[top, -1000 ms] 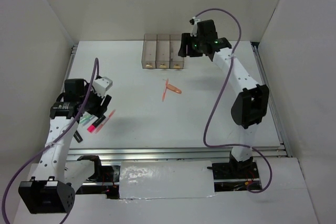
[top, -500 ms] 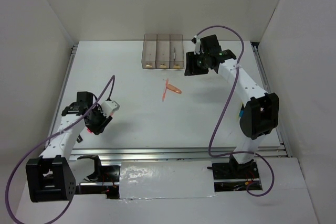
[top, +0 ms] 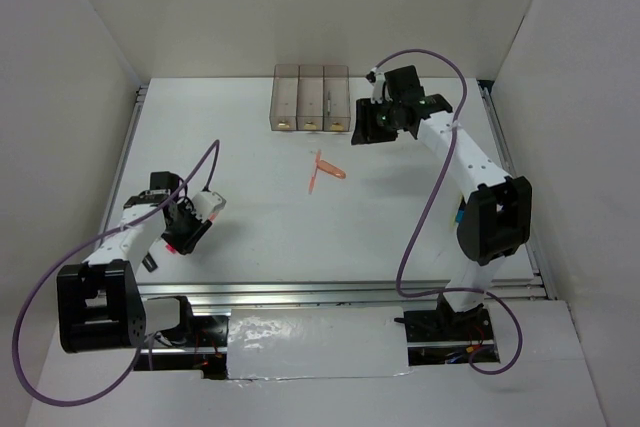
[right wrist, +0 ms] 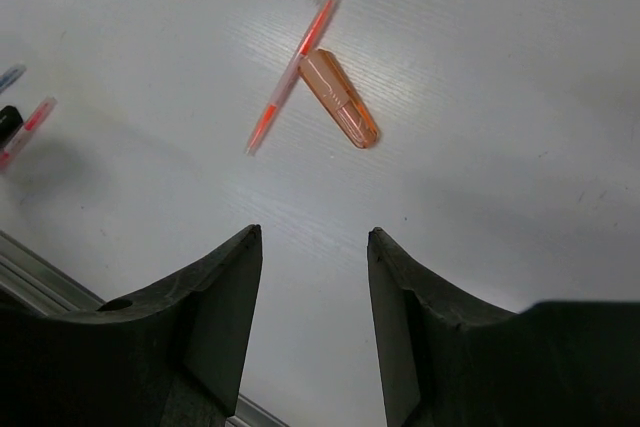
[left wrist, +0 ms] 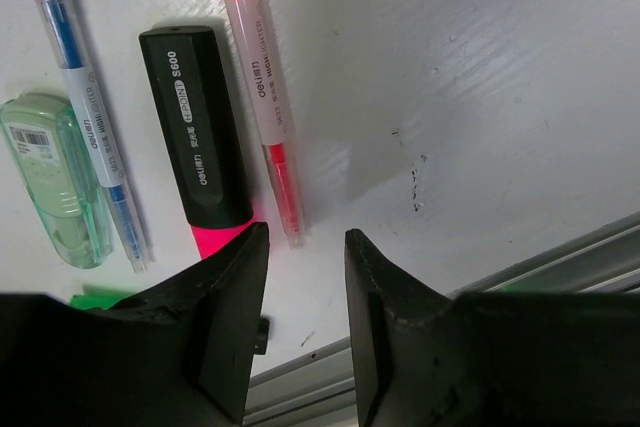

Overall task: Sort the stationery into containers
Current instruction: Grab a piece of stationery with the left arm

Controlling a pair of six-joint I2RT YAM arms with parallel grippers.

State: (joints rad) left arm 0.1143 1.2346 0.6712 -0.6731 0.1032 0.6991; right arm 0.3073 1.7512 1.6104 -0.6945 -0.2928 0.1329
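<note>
You are likely starting a pickup: your left claw [left wrist: 305, 245] is hovering, fingers apart and empty, over the end of the slim pink pen [left wrist: 195, 127], well apart from the bins [top: 310, 99]. Your right claw [right wrist: 315, 242], also apart and empty, is hanging beside the bins. The next move probably calls for lowering and closing on the pen.

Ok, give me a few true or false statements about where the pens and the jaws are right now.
1. The left arm's jaws are open and empty. True.
2. The pink highlighter with black cap lies inside one of the three translucent grey-brown bins. False: it lies on the white table, beside a slim pink pen.
3. The slim orange pen and the stubby orange-salmon pen lie outside the bins. True.
4. All three bins are empty. False: the right-hand one holds a thin pen.
</note>
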